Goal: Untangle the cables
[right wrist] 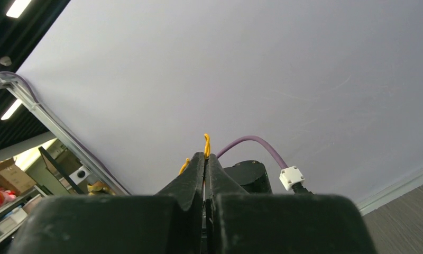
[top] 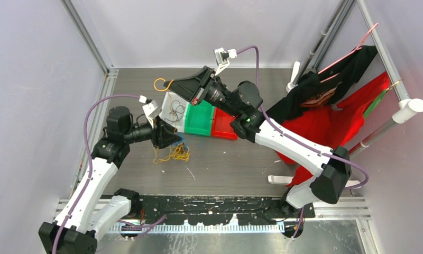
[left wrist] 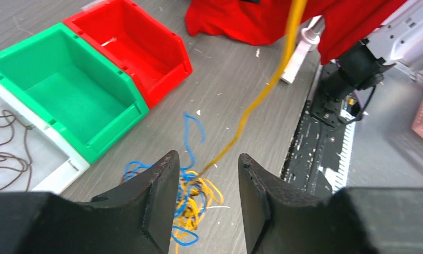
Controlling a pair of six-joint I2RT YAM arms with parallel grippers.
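Cables (left wrist: 191,198) heaped in a yellow and blue tangle on the grey worktop (left wrist: 236,69), in front of a row of bins. One yellow cable (left wrist: 262,95) stretched up and away from the heap, pinched between the pressed-together fingers of the raised right end effector (right wrist: 204,157). Brown cables (left wrist: 6,143) lying inside the white bin (left wrist: 56,153), next to the green bin (left wrist: 19,50) and red bin (left wrist: 167,74). Left end effector (left wrist: 208,161) spread, well above the tangle, gripping nothing.

The grey table (top: 225,159) carries a white bin (left wrist: 66,172), a green bin (left wrist: 114,121) and a red bin (left wrist: 167,79) touching in a row. Tangled yellow and blue cables (left wrist: 193,193) lie just beside them, and a red cloth (top: 331,124) lies at the right.
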